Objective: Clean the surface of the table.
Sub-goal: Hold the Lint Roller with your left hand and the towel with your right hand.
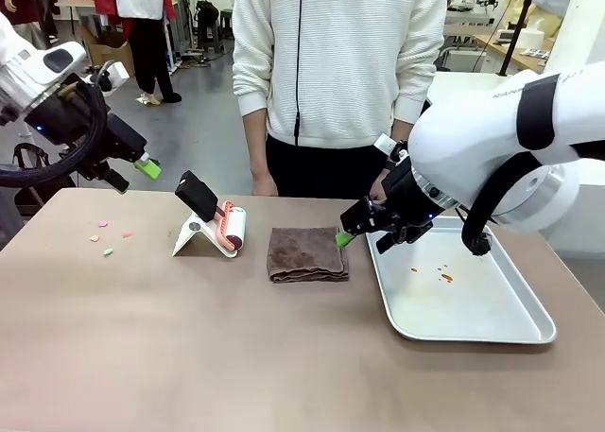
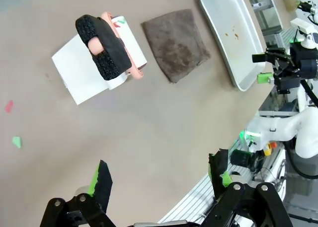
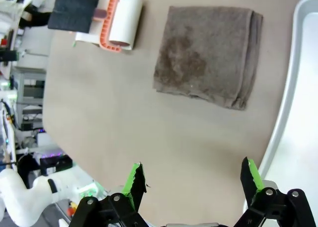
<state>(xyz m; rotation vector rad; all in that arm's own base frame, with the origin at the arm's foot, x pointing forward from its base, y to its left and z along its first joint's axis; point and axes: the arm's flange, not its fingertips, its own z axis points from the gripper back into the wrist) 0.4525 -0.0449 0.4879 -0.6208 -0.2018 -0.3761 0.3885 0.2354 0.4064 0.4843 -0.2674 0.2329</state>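
Right gripper (image 3: pixel 193 177): jaws spread, nothing between them. It hangs well above the surface (image 1: pixel 236 356), just beside the right edge of the folded brown cloth (image 1: pixel 307 254) and close to the left rim of the metal tray (image 1: pixel 397 304). It touches neither as far as I can tell.

Left gripper (image 2: pixel 160 175): jaws also apart and empty. It is raised over the far left edge of the surface, well apart from the lint roller (image 1: pixel 227 226), which leans with its black handle on a white stand (image 1: pixel 189 235).

Tray: a few small orange-red bits (image 1: pixel 445 278) lie on its floor near the far left part. The rest of the floor is bare.

Surface: a small scatter of coloured scraps (image 1: pixel 107 251) (pink, orange, green) sits at the robot's far left, left of the lint roller stand. Elsewhere the brown top looks clean, though specks too fine for these views could be missed.

A person (image 1: pixel 340 73) stands at the far side, behind the cloth.

Assessment: partly done at most. Some debris is in the tray, the left cluster is not yet cleared, and neither tool (cloth, roller) is in a gripper. To do: pick a tool or the scraps, clear the left cluster, possibly wipe over.
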